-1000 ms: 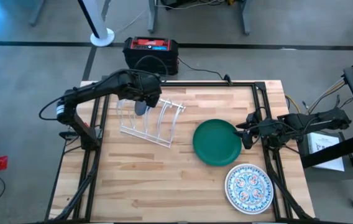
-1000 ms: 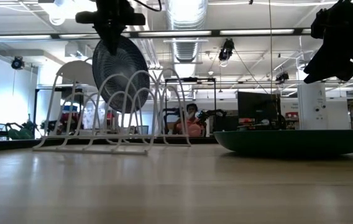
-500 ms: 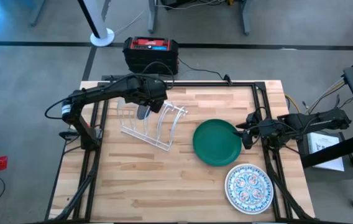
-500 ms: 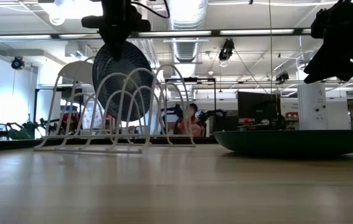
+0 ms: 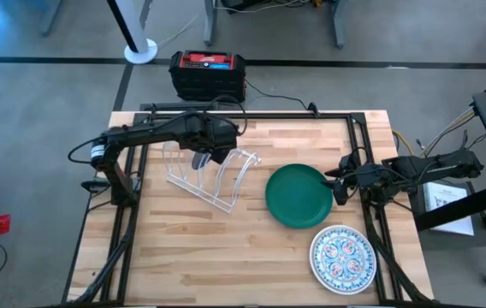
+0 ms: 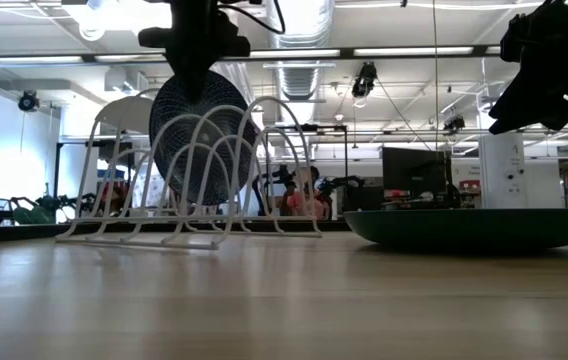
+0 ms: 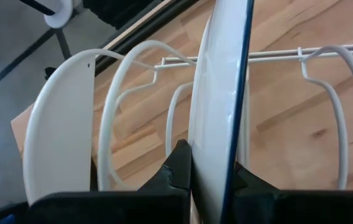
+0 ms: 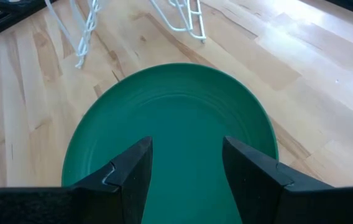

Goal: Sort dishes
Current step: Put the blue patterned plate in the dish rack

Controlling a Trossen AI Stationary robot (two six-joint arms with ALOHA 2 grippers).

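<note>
My left gripper (image 5: 202, 154) is shut on a dark teal-blue plate (image 6: 204, 140), which stands on edge among the loops of the white wire rack (image 5: 213, 175). In the left wrist view the plate (image 7: 220, 112) shows edge-on between two loops. The rack's white end panel stands upright beside it. A green plate (image 5: 299, 195) lies flat on the table at the right. A floral plate (image 5: 342, 258) lies near the front right corner. My right gripper (image 5: 339, 184) hovers open over the green plate's (image 8: 176, 124) right rim. My left gripper pinches the teal-blue plate's upper rim (image 7: 210, 177) between its two fingers, one on each face. The fingers come slanting down from above. The plate hangs upright below them, low among the rack's loops; whether its lower edge (image 6: 204, 200) touches the rack I cannot tell.
A red and black box (image 5: 208, 73) sits on the floor beyond the table's far edge. Bare wood stretches along the table's near side (image 5: 217, 257). Dark frame rails run along both side edges (image 5: 132, 231).
My left gripper has moved down and toward the table's right edge with the teal-blue plate, rolling a little. The plate, still upright, now sits lower among the rack's loops. My right gripper has kept still.
</note>
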